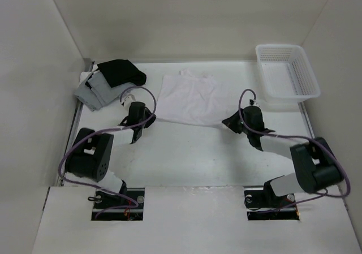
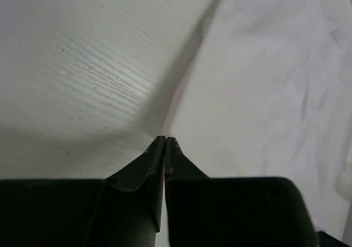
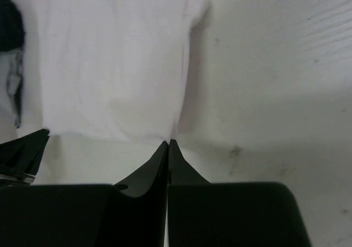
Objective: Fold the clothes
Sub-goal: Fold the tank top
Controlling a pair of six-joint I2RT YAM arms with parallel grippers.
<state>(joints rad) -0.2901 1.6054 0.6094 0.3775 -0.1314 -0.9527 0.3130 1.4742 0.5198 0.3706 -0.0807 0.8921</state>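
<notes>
Shirt [image 1: 189,98]: thin, soft, light; likely to sag and crease when lifted. Take hold at near hem corners. Left pincer [image 2: 165,140] and right pincer [image 3: 169,142] are closed on those corners.

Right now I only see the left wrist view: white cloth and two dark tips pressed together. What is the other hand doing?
Observer: The right hand is shut too, pinching the white shirt's near right corner.
Operator: Anything else around?
Observer: A white basket stands at the far right.
Operator: Other clothes?
Observer: A black garment lies partly on a grey folded garment, far left.
</notes>
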